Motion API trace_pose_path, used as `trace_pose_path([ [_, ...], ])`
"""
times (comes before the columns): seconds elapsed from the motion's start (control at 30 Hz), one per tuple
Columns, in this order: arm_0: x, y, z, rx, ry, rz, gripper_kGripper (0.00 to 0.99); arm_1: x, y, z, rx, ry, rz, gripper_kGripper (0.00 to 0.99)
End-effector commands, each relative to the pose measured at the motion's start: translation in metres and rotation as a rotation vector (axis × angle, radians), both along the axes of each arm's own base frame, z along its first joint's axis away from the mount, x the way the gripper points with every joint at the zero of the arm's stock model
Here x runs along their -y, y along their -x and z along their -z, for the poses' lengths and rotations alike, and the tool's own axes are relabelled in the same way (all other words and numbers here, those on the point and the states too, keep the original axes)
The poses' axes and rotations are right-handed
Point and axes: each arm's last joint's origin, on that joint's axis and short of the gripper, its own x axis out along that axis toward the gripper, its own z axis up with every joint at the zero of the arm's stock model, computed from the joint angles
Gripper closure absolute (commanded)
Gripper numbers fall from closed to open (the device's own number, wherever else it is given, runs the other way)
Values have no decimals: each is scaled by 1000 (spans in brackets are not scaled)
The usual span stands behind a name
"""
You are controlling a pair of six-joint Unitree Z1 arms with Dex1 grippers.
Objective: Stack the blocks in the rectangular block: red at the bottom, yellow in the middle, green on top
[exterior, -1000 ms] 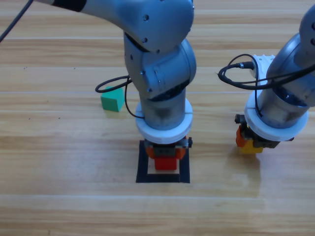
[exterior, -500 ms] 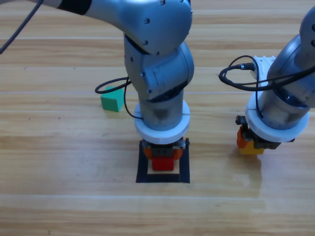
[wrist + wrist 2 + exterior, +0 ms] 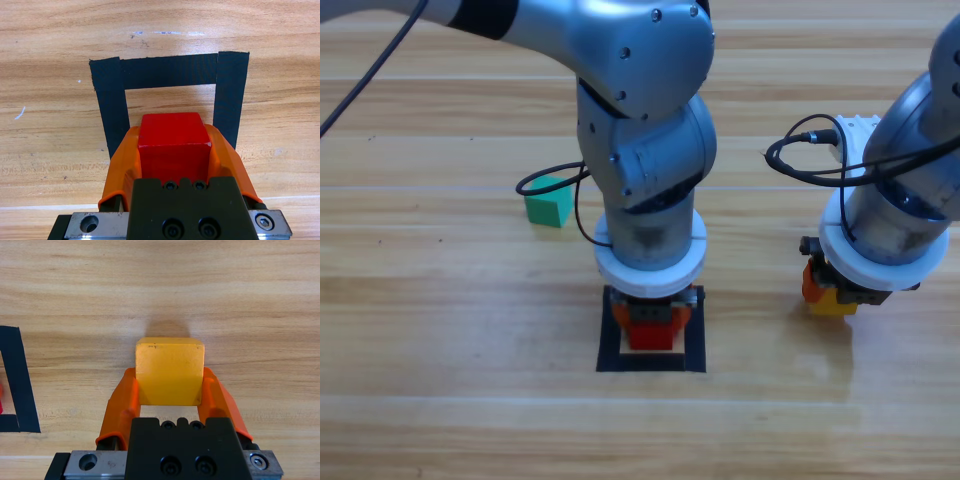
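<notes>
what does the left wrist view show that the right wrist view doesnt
Only the left wrist view shows the left gripper with its fingers closed on the red cube, held over the hollow middle of the tape square, three of whose sides are in view.

Only the right wrist view shows the right gripper with its fingers closed on the yellow cube, over bare wood away from the square.

Both show the wooden table and part of the tape; the right wrist view catches only a corner at its left edge. Neither shows the green cube.
</notes>
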Motion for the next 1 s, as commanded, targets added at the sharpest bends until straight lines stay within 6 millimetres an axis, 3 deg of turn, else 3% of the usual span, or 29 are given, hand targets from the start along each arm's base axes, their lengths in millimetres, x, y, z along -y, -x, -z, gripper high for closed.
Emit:
trace_pose_path([
  [0.03, 0, -10, 25, -19, -25, -17, 407, 15, -3, -17, 38, -37, 38, 872],
  [0.07, 0, -10, 22, -16, -21, -19, 93, 15, -3, -17, 38, -37, 38, 872],
  [0.1, 0, -10, 19, -11, -15, -22, 4, 15, -3, -17, 38, -37, 38, 872],
  [0.43, -5, -7, -3, 20, 18, -53, 0, 15, -2, -17, 37, -38, 38, 872],
  [0.5, -5, -7, -23, 57, 51, -50, 0, 15, -2, -17, 38, -39, 38, 872],
  [0.6, -19, -3, -76, 128, 100, -57, 0, 16, -2, -18, 41, -40, 38, 872],
  [0.77, -82, 3, -169, 250, 210, -114, 0, 18, 0, -30, 63, -60, 39, 872],
  [0.87, -134, 19, -204, 286, 214, -154, 0, 19, 9, -51, 82, -89, 40, 872],
  [0.9, -162, 33, -216, 310, 215, -164, 0, 13, 14, -60, 81, -98, 40, 872],
  [1.0, -212, 61, -231, 362, 191, -118, 0, -4, 18, -70, 62, -99, 36, 872],
])
